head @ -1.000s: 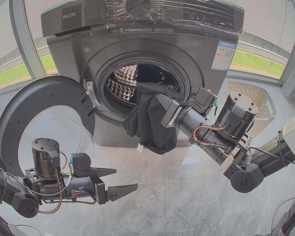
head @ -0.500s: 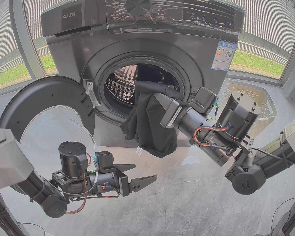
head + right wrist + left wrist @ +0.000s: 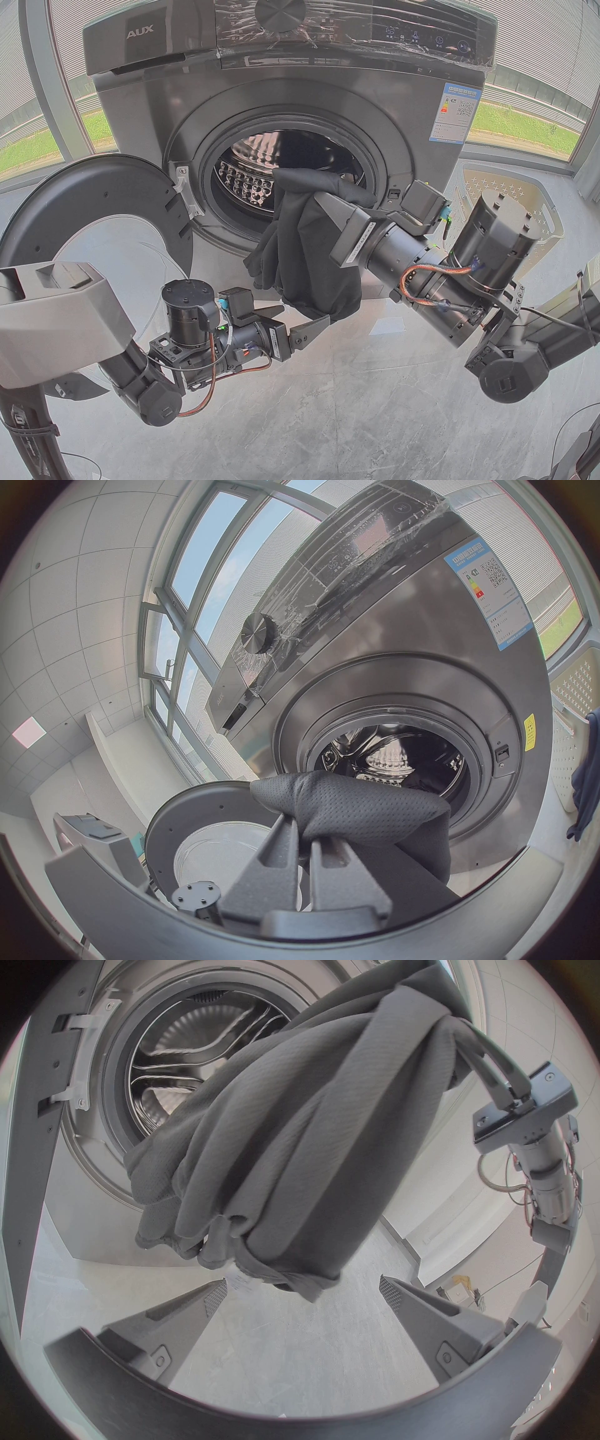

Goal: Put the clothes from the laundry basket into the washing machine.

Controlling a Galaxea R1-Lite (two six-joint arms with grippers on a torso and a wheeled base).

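Observation:
A black garment [image 3: 306,250] hangs in front of the washing machine's [image 3: 281,94] open drum [image 3: 256,172], its top fold level with the opening's lower half. My right gripper [image 3: 321,201] is shut on the garment's upper part, and the wrist view shows the cloth [image 3: 356,805] draped over the closed fingers [image 3: 281,861]. My left gripper [image 3: 303,317] is open just under the garment's lower end [image 3: 281,1272], with a finger to either side and no contact that I can see. The white laundry basket [image 3: 534,209] stands right of the machine, behind my right arm.
The round machine door [image 3: 94,200] is swung fully open to the left, close behind my left arm. A dark blue cloth [image 3: 586,774] hangs at the basket's edge [image 3: 572,686]. Grey tiled floor [image 3: 375,400] lies open in front of the machine.
My left arm has swung down and to the right, bringing its open gripper under the garment's hanging end. My right arm has shifted only slightly, still holding the garment.

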